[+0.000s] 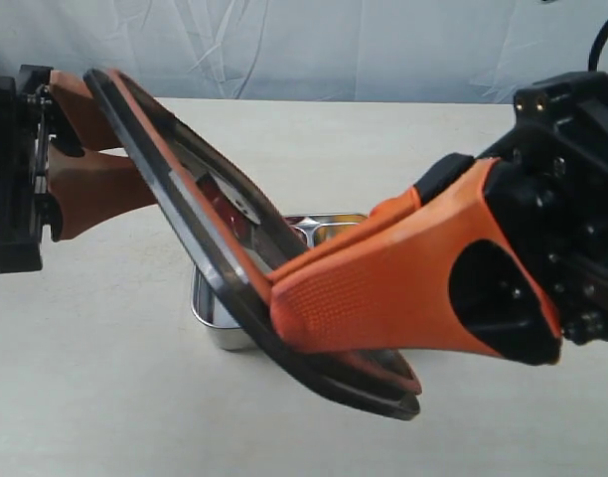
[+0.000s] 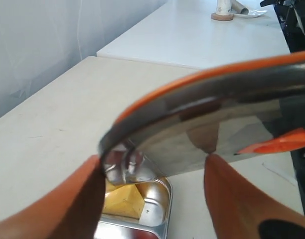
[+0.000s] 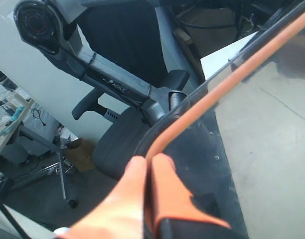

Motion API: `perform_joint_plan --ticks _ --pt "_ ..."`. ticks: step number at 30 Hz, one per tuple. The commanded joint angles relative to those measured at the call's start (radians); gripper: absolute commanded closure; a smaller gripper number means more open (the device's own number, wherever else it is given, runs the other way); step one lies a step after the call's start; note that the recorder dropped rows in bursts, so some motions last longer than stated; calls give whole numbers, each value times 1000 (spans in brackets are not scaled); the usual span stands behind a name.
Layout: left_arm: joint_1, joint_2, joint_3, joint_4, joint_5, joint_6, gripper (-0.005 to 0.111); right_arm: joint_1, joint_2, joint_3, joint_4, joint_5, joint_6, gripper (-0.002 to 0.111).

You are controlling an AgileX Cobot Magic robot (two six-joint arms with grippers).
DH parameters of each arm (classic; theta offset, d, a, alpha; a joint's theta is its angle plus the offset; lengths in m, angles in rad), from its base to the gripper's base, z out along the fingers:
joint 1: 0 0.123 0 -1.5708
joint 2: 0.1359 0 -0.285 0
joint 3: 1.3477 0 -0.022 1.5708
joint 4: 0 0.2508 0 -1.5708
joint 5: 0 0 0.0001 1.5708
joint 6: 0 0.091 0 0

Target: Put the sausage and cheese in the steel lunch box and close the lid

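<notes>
Clearly only the right arm holds the lid (image 1: pixel 200 214): the left gripper (image 1: pixel 80 149) is open near its upper end, the right gripper (image 1: pixel 284 298) clamps its lower edge, so it hangs tilted over the steel lunch box (image 1: pixel 210 313), probably for lining up. Cheese (image 2: pixel 123 199) already lies in one compartment

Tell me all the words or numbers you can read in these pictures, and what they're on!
"AGILE": pale letters on the grey arm in the right wrist view; anything after those letters is too blurred to read.
No other text can be read: none on the lid, the lunch box, or the cheese.
</notes>
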Motion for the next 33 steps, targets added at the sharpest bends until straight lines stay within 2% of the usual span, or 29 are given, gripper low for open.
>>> perform_joint_plan --ticks 1,10,16,23,26,30,33 --pt "-4 -10 -6 15 -48 23 52 -1 6 -6 18 17 25 109" --pt "-4 -12 -6 100 -148 71 52 -1 6 -6 3 17 25 109" --pt "-4 -12 -6 59 -159 157 52 -1 6 -6 3 17 25 109" --pt "-4 -12 -6 26 -203 176 52 -1 6 -13 3 17 25 109" --pt "-4 -12 -6 23 -177 176 52 -1 6 -17 3 17 25 109" --pt "-4 -12 -6 -35 -60 176 52 -1 6 -17 3 17 21 109" --pt "-4 -12 -6 -40 -39 176 52 -1 6 -17 3 17 21 109"
